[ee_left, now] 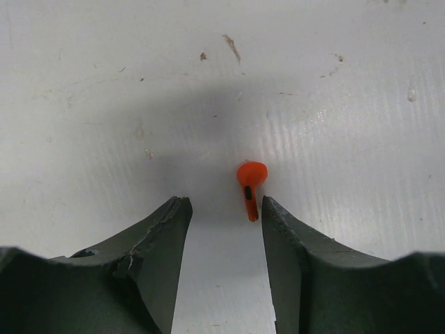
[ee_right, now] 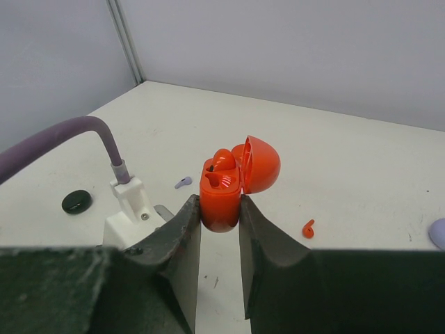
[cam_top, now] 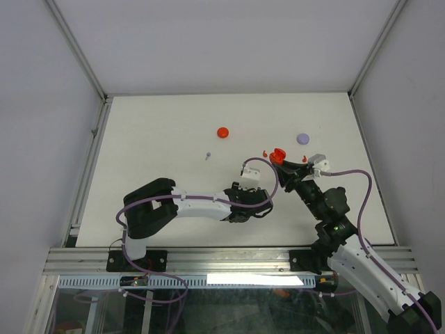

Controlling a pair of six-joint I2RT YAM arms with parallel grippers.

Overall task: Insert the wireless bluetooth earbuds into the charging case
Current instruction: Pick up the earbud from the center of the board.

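Note:
My right gripper (ee_right: 220,202) (cam_top: 283,162) is shut on the red charging case (ee_right: 221,198) (cam_top: 278,155) and holds it above the table with its lid open. One red earbud (ee_right: 224,160) sits in the case. My left gripper (ee_left: 226,203) (cam_top: 260,200) is open and points down at the table. A red earbud (ee_left: 249,185) lies just ahead of its tips, close to the right finger (ee_left: 285,236). Another red earbud (ee_right: 308,228) lies on the table right of the case. A red earbud (cam_top: 265,152) also shows beside the case in the top view.
A lavender earbud (cam_top: 208,156) (ee_right: 183,182) lies left of the case. A red disc (cam_top: 222,132) and a lavender disc (cam_top: 303,138) lie farther back. A black disc (ee_right: 76,202) lies beyond the left wrist's white camera mount (ee_right: 128,202).

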